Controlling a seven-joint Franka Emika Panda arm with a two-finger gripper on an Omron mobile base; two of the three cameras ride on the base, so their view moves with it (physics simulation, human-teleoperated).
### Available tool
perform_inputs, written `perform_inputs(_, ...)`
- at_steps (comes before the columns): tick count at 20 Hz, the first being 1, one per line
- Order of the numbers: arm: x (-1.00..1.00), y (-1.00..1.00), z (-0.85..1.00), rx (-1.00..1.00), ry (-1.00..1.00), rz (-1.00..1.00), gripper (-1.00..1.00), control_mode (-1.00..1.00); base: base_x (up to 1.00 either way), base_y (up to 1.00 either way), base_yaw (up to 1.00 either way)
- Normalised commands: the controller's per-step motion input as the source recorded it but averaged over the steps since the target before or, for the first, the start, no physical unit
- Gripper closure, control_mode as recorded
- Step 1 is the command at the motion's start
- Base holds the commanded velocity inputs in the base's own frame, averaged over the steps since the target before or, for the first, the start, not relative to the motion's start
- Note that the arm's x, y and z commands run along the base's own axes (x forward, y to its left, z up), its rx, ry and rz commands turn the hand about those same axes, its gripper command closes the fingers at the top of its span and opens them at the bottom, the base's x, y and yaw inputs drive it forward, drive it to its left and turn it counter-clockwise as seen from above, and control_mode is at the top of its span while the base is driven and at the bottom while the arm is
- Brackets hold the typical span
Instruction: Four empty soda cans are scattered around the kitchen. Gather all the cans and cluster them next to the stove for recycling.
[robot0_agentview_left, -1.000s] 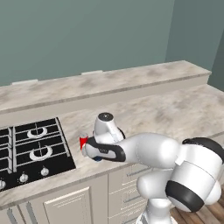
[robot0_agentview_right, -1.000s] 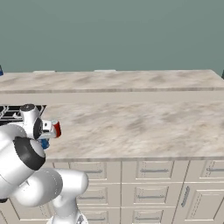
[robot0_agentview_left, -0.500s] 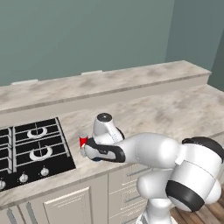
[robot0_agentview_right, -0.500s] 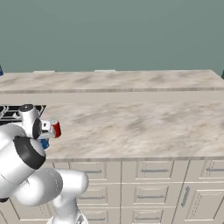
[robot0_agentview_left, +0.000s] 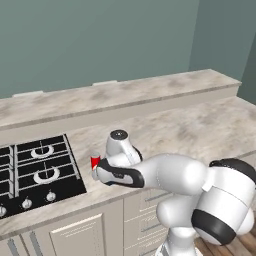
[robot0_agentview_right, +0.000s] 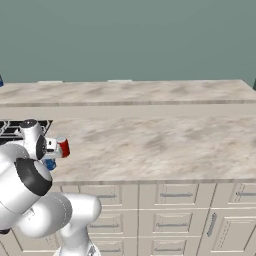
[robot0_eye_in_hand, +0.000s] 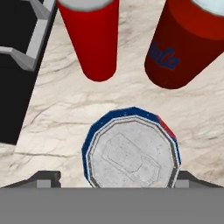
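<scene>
since the gripper (robot0_eye_in_hand: 133, 177) has its fingers spread around the blue can (robot0_eye_in_hand: 131, 151), standing by two red cans (robot0_eye_in_hand: 94, 39) beside the stove (robot0_agentview_left: 37, 172), lift straight up, don't clip it.

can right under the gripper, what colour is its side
Blue with a bit of red; the can shows best in the hand view.

Two red cans (robot0_eye_in_hand: 92, 41) (robot0_eye_in_hand: 186, 46), a blue can (robot0_eye_in_hand: 131, 148) with silvery top, on beige marbled counter (robot0_eye_in_hand: 61, 113) beside black stove (robot0_eye_in_hand: 15, 65).
</scene>
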Motion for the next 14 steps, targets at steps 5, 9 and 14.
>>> perform_inputs(5,-0.07,-0.06,0.00,0.05,0.00,0.00,-1.00,-1.00,0.00,0.00,0.00)
perform_inputs(9,-0.01,-0.04,0.07,0.04,0.00,0.00,-1.00,-1.00,0.00,0.00,0.00)
perform_inputs(14,-0.06,-0.08,0.31,0.03,0.00,0.00,-1.00,-1.00,0.00,0.00,0.00)
